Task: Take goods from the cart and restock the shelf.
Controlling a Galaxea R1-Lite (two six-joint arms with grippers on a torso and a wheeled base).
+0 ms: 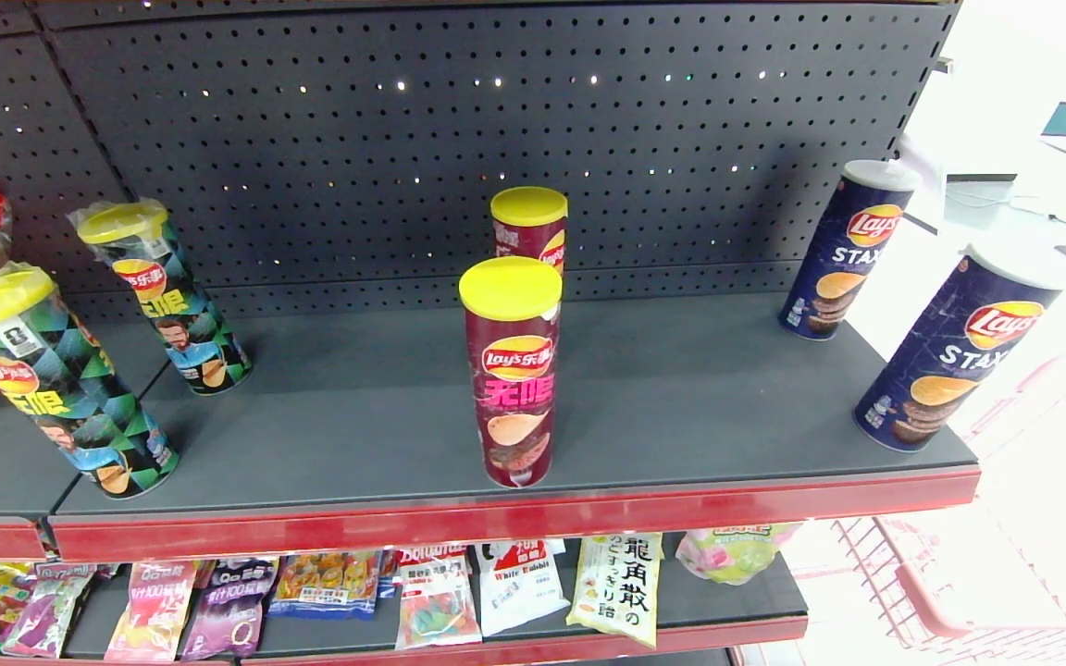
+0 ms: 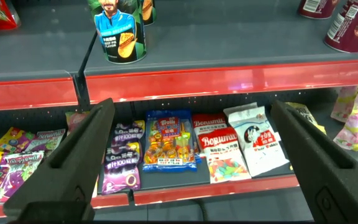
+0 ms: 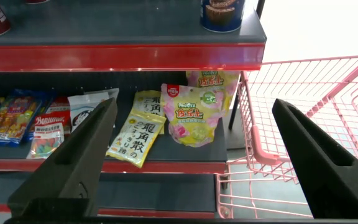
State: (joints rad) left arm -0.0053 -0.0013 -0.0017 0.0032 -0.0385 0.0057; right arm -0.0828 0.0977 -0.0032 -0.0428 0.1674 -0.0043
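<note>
Left end effector [image 2: 192,106] and right end effector [image 3: 194,104] are held wide open and empty before the shelf [image 1: 681,388], while the pink cart [image 1: 914,585] is seen low beside the shelf's right end, nearer the right arm, its goods not made out.

bare shelf [image 1: 681,407] flanking front maroon can [image 1: 512,370], blue can [image 1: 954,347] at right corner

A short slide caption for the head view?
Chip cans stand on the upper shelf, snack bags below, pink cart beside.
</note>
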